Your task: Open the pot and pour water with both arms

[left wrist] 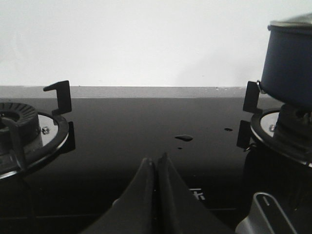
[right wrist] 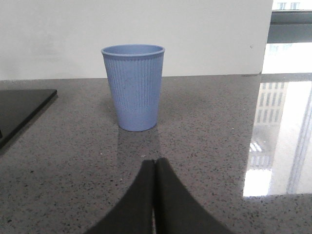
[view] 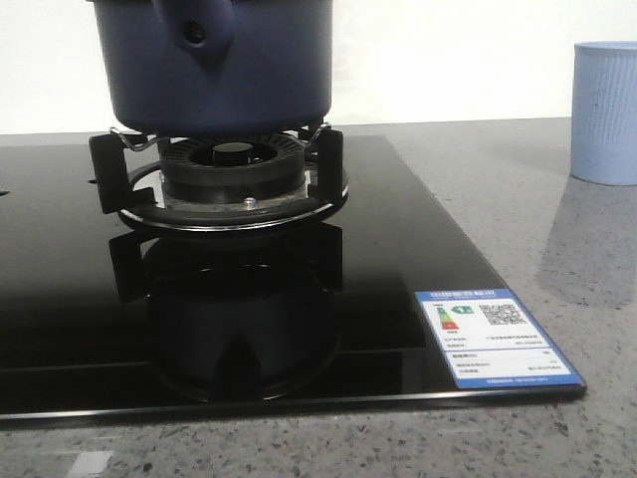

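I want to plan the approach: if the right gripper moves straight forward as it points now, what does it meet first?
Most likely the pale blue ribbed cup, standing upright on the countertop ahead of the shut right gripper.

front: low, close, faced pot (view: 214,65) on burner | left wrist: low over cooktop (left wrist: 146,126), shared pot | right wrist: faced cup (right wrist: 133,87), shared with front

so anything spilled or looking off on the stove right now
Yes: a few small droplets of liquid sit on the black glass cooktop between the two burners, left of the pot. The pot sits upright on its burner supports, and the pale blue cup stands upright on the counter.
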`<state>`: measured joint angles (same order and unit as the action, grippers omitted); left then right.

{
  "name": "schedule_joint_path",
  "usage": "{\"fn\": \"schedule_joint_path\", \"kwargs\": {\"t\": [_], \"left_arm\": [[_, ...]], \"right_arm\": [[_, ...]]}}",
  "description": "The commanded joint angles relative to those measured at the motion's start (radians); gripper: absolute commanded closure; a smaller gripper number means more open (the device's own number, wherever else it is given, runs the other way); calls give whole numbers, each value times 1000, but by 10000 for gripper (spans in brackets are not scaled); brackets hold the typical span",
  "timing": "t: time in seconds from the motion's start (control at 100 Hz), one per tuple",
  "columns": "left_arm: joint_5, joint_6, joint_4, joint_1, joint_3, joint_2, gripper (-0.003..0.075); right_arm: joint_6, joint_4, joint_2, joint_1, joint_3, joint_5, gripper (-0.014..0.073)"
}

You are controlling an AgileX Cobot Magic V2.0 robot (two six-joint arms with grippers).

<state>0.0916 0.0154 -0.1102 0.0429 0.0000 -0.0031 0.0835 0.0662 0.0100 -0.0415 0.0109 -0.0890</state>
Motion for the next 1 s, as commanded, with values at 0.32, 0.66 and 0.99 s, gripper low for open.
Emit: {"fn": "schedule_joint_path", "kwargs": {"t": [0.32, 0.66, 0.99], "left_arm": [[-81, -9, -431, -2, 6, -28, 741], [5, 70, -473, -2, -183, -11, 741], [275, 380, -468, 30, -543, 285, 741]], "right_arm": [[-12, -542, 20, -5, 24, 99, 664], [-14, -458, -5, -5, -187, -65, 662], [-255, -418, -361, -4, -542, -364, 662]]}}
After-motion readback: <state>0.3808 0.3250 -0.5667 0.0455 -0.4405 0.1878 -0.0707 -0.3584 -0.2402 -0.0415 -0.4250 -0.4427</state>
